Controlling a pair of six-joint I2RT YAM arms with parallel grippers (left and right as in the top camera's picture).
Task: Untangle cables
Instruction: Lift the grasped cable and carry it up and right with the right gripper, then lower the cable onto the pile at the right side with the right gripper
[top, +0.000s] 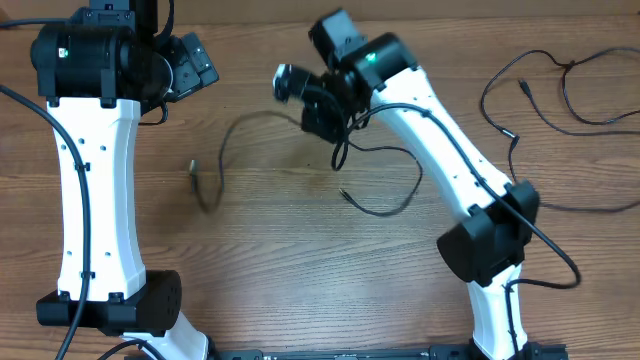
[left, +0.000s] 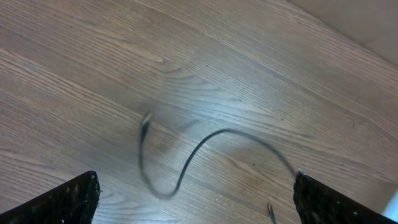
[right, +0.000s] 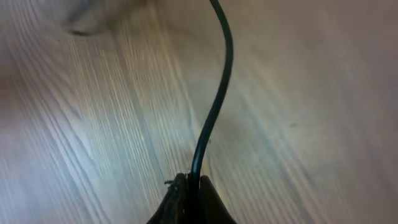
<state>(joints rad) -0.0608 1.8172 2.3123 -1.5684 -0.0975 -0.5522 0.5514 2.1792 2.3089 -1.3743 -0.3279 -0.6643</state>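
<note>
The right end effector (right: 189, 190) is pressed together, pinching a thin black cable (right: 217, 93) that rises straight out from between its fingertips and curves away over the wood-grain worktop (top: 300, 260). In the overhead view this end effector sits at about 12 o'clock of the worktop, at the end of the white right arm (top: 450, 150), which reaches in from 5 o'clock. From the pinch the cable runs toward 9 o'clock, drops in a loose bend and ends in a small plug (top: 191, 172) at roughly 9 to 10 o'clock; this stretch is blurred in both the overhead and left wrist views. The left end effector (left: 196, 186) is spread wide and holds nothing: its two dark fingers (left: 68, 199) show only at the lower corners of the left wrist view, with the cable's bend and plug on the wood between and beyond them. Overhead, it is at about 10 to 11 o'clock, well apart from the plug. A second black strand (top: 415, 185) loops just under the right arm near the centre, its free tip pointing toward 9 o'clock; whether it belongs to the pinched cable cannot be told. More loose cables (top: 570, 68) lie crossed over one another at 2 o'clock, touched by neither end effector.
</note>
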